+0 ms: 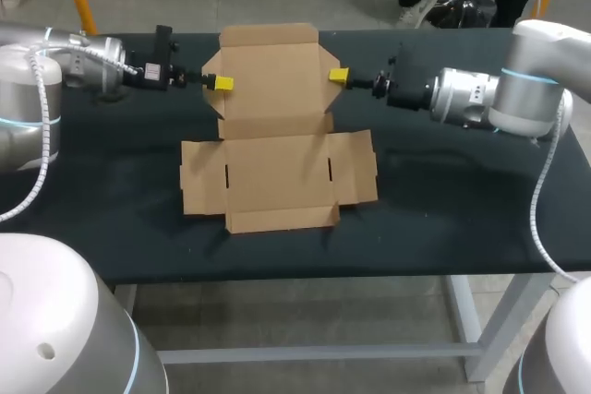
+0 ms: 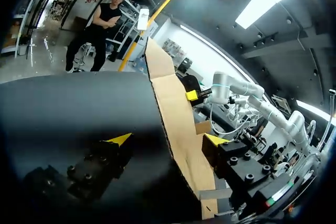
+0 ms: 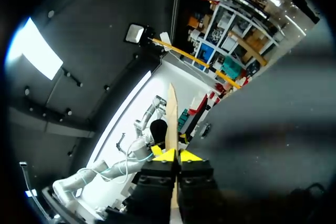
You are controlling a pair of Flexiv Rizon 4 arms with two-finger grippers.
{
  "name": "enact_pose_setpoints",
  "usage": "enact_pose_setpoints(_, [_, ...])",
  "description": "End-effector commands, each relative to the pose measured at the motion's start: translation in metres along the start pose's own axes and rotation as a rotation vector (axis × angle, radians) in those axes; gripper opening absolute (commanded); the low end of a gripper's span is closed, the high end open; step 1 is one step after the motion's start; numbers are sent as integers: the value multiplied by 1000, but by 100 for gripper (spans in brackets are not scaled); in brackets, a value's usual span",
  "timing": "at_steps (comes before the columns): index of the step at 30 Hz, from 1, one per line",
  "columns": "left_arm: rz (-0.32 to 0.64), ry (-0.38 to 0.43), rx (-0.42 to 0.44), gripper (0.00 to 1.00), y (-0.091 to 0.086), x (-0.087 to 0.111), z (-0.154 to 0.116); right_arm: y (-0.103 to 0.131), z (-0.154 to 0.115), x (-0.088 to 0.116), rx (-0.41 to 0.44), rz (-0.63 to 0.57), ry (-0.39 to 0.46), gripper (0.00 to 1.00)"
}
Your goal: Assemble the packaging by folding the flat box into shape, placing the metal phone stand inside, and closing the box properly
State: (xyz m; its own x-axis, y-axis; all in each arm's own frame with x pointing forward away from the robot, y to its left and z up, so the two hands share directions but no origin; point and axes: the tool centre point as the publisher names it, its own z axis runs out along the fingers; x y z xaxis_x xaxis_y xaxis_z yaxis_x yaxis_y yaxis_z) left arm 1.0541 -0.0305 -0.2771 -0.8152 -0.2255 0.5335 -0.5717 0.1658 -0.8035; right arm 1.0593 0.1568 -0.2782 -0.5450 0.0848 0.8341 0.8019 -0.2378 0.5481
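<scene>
The brown cardboard box [image 1: 277, 182] lies unfolded on the black table [image 1: 462, 219], its front panels flat. Its rear panel [image 1: 270, 71] is tilted up between my two grippers. My left gripper [image 1: 219, 82] is at that panel's left edge. In the left wrist view its yellow tips [image 2: 119, 139] stand wide apart, open, with the cardboard edge [image 2: 176, 108] passing between them. My right gripper [image 1: 338, 75] is at the panel's right edge. In the right wrist view it [image 3: 171, 155] is shut on the thin cardboard [image 3: 171, 114], which stands on edge between its fingers. No metal phone stand is in view.
Bare black table surface lies on both sides of the box and in front of it. The box's side flaps [image 1: 201, 177] spread flat to the left and right. My right gripper [image 2: 192, 95] also shows beyond the cardboard in the left wrist view.
</scene>
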Motion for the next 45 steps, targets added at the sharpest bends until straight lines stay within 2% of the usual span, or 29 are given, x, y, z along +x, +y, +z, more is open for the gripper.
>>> enact_pose_setpoints(1, [5,87,0,79,-2,-6,4,1,3,-5,-1,-4,20,0])
enact_pose_setpoints(7, [12,108,4,77,-4,-7,9,2,6,-6,-3,-11,30,0])
enact_pose_setpoints(10, [15,114,9,72,-5,-7,10,2,7,-6,-5,-14,33,0])
enact_pose_setpoints(14, [21,124,13,69,-7,-6,12,3,9,-6,-12,-23,36,0])
enact_pose_setpoints(18, [25,131,13,63,-8,-5,14,3,11,-5,-13,-28,35,0])
enact_pose_setpoints(21, [29,135,13,50,-9,-5,15,3,11,-5,-14,-31,34,0])
enact_pose_setpoints(30, [38,145,16,40,-10,-4,19,3,13,-4,-19,-38,38,0])
enact_pose_setpoints(34, [42,150,22,32,-11,-3,19,4,12,-4,-24,-41,42,0])
enact_pose_setpoints(38, [47,155,31,29,-11,-2,20,3,12,-3,-30,-43,47,0])
enact_pose_setpoints(39, [48,156,32,27,-11,-2,21,3,12,-3,-30,-43,48,0])
enact_pose_setpoints(40, [50,158,33,20,-11,-2,21,3,12,-4,-31,-43,49,0])
enact_pose_setpoints(41, [51,159,34,5,-11,-2,21,3,12,-4,-32,-44,50,0])
enact_pose_setpoints(42, [55,162,37,0,-11,-1,22,3,12,-4,-32,-44,51,0])
enact_pose_setpoints(45, [62,165,42,0,-12,0,22,3,11,-3,-34,-47,54,0])
